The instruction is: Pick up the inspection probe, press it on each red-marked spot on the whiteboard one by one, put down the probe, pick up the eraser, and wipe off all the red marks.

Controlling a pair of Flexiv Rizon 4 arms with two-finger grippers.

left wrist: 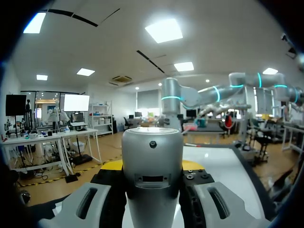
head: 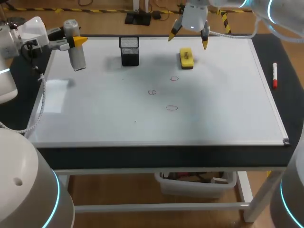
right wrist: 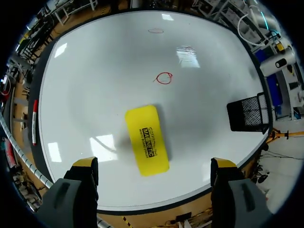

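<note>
The grey cylindrical probe (head: 76, 51) stands upright over the whiteboard's (head: 95, 118) far left corner. My left gripper (head: 78, 41) is shut on it, and in the left wrist view the probe (left wrist: 152, 171) fills the gap between the fingers. The yellow eraser (head: 186, 58) lies flat at the board's far middle. My right gripper (head: 189, 38) hangs open above it, and in the right wrist view the eraser (right wrist: 147, 139) lies below, between the spread fingers (right wrist: 84, 167), untouched. Three faint red circles (head: 174, 79), (head: 152, 91), (head: 172, 108) mark the board's middle; the nearest red circle (right wrist: 164, 78) shows in front of the eraser.
A black mesh pen holder (head: 129, 51) stands on the board between the probe and the eraser. A red marker (head: 274, 75) lies on the dark table strip right of the board. A pale reflection patch (head: 56, 95) shows near the left edge.
</note>
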